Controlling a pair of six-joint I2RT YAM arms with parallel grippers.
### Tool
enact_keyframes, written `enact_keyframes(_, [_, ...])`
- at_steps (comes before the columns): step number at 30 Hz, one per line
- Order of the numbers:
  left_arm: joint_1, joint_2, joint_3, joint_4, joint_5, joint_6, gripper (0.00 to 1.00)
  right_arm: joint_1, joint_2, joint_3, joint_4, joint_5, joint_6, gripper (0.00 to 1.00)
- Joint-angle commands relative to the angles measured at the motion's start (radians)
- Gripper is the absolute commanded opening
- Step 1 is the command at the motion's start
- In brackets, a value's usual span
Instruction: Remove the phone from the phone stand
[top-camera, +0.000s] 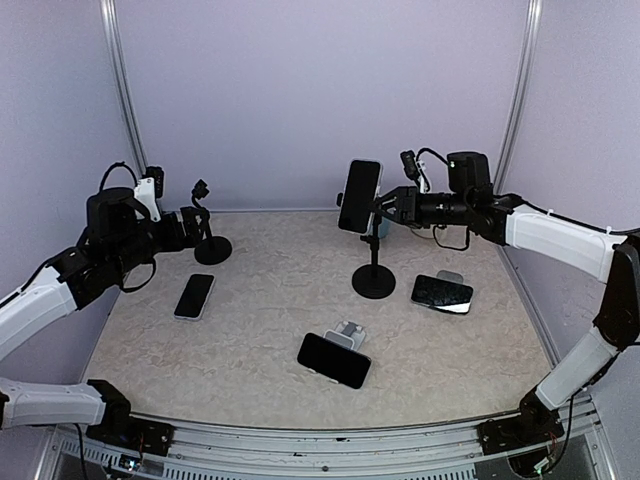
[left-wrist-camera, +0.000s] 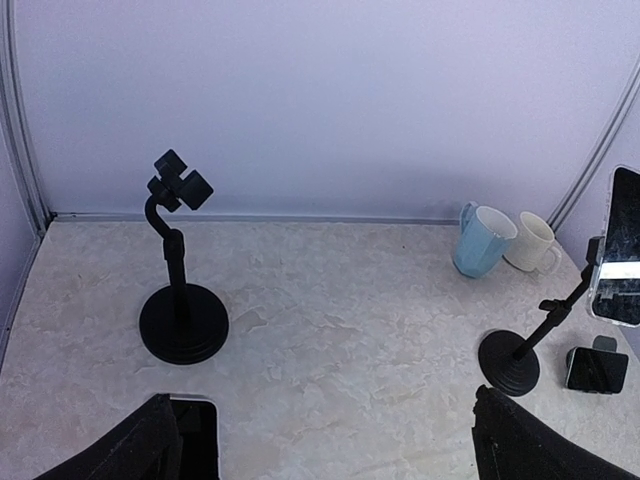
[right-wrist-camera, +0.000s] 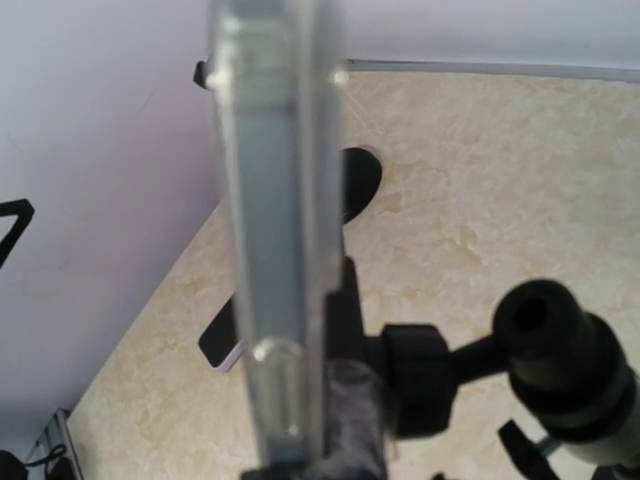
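Observation:
A black phone (top-camera: 359, 195) is clamped upright in a tall black phone stand (top-camera: 374, 280) at the table's middle right. My right gripper (top-camera: 388, 207) is at the phone's back edge, beside the clamp. In the right wrist view the phone's silver edge (right-wrist-camera: 275, 250) runs down between my jaws, with a blurred finger pad (right-wrist-camera: 356, 420) against its back face; the gripper (right-wrist-camera: 310, 465) is still closing on it. My left gripper (top-camera: 190, 228) is open and empty, held above the table at the left (left-wrist-camera: 330, 455). The left wrist view also shows the phone (left-wrist-camera: 620, 250).
An empty black stand (top-camera: 211, 247) stands by my left gripper (left-wrist-camera: 180, 300). A white-edged phone (top-camera: 194, 296) lies flat at the left. Two phones lean on small grey stands, front centre (top-camera: 333, 359) and right (top-camera: 441, 292). A blue mug (left-wrist-camera: 483, 240) and a white mug (left-wrist-camera: 530, 243) sit at the back.

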Motion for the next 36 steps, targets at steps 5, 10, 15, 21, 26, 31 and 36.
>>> enact_keyframes(5, [-0.015,0.032,0.006,0.036,0.020,0.005,0.99,-0.008,0.022,0.033,-0.015,0.011,-0.015,0.37])
enact_keyframes(10, [-0.025,0.037,0.012,0.040,0.009,0.007,0.99,-0.003,0.018,0.044,-0.022,0.022,-0.027,0.30])
enact_keyframes(15, [-0.050,0.060,0.026,0.038,0.024,0.016,0.99,0.015,0.020,0.064,-0.025,0.009,-0.050,0.23])
enact_keyframes(21, [-0.091,0.100,0.057,0.045,0.059,0.021,0.99,0.037,0.015,0.072,-0.013,0.010,-0.055,0.16])
enact_keyframes(26, [-0.165,0.162,0.098,0.045,0.044,0.008,0.99,0.059,0.007,0.069,0.029,-0.002,-0.026,0.10])
enact_keyframes(31, [-0.269,0.257,0.178,0.014,0.010,0.000,0.99,0.100,0.016,0.076,0.067,0.007,0.002,0.04])
enact_keyframes(36, [-0.327,0.337,0.249,0.030,0.056,-0.033,0.99,0.131,0.030,0.085,0.097,0.017,0.022,0.00])
